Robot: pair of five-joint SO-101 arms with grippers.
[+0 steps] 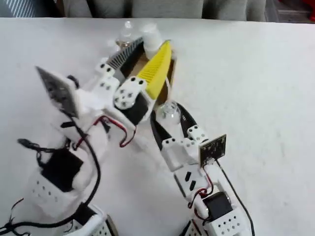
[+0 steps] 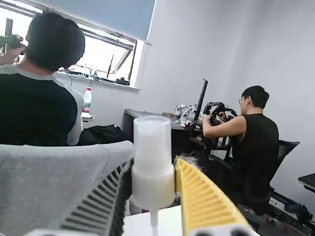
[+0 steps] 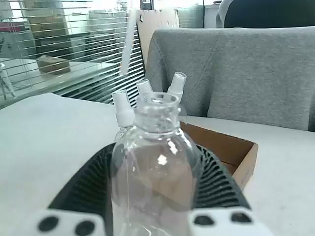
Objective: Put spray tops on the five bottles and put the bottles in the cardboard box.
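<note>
My left gripper (image 1: 147,43) is raised over the cardboard box (image 1: 170,74), shut on a white spray top (image 1: 150,35) between its grey and yellow fingers. In the left wrist view the spray top (image 2: 152,162) stands upright with its thin dip tube (image 2: 154,223) hanging below. Closer to the front, my right gripper (image 1: 170,118) is shut on a clear bottle (image 1: 169,111) with an open neck. In the right wrist view this bottle (image 3: 155,172) stands upright between black fingers (image 3: 216,179). The dip tube (image 3: 129,39) hangs above and beyond it.
The cardboard box (image 3: 236,147) lies behind the held bottle and holds three bottles fitted with spray tops (image 3: 123,105). One of them (image 1: 126,32) shows beside the left gripper. A grey chair back (image 3: 246,73) stands past the table's far edge.
</note>
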